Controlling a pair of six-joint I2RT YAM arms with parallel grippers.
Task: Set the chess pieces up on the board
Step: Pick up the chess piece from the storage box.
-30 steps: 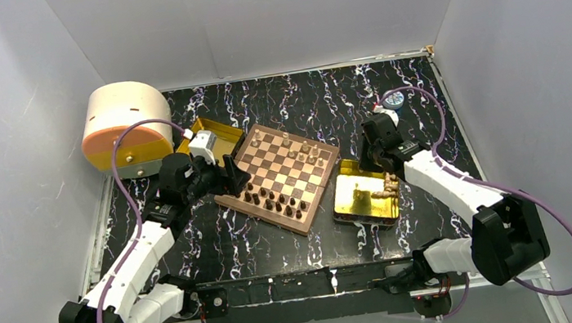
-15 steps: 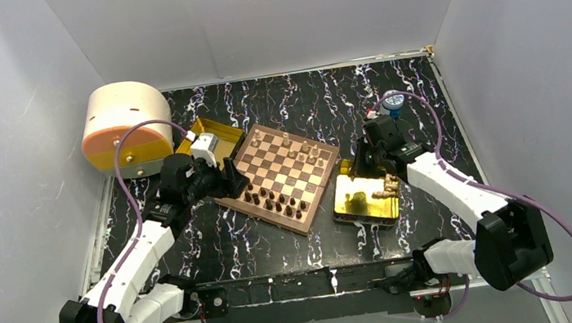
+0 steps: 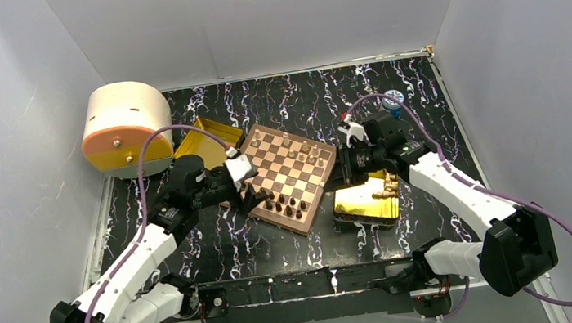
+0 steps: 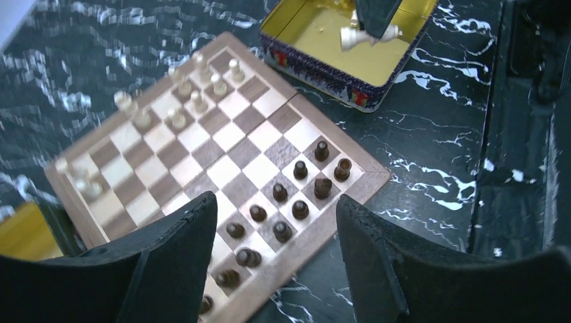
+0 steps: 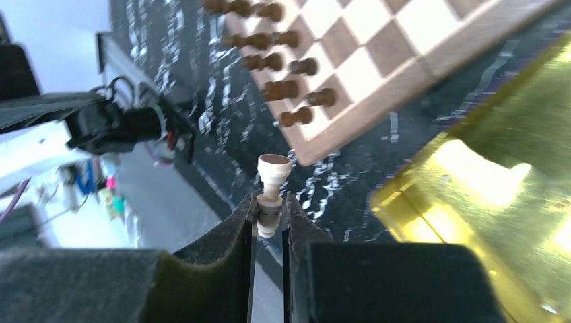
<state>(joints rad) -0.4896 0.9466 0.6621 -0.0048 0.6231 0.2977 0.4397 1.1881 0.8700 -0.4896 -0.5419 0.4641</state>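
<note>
My right end effector (image 5: 269,210) is clamped on a light tan piece (image 5: 273,176) (wider end sticking out), held above the surface (image 5: 222,101) between the board (image 5: 404,60) and the gold tray (image 5: 471,202). My left end effector (image 4: 276,205) hovers over the board's dark pieces (image 4: 299,192), jaws spread wide with nothing between them.

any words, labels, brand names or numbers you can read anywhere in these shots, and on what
No text can be read in any view.
Gold tin: blue and red pattern on its outer wall, too blurred to tell whether it holds letters.
Small blue round thing: too small to read.
Chessboard: no letters or numbers show on it.
</note>
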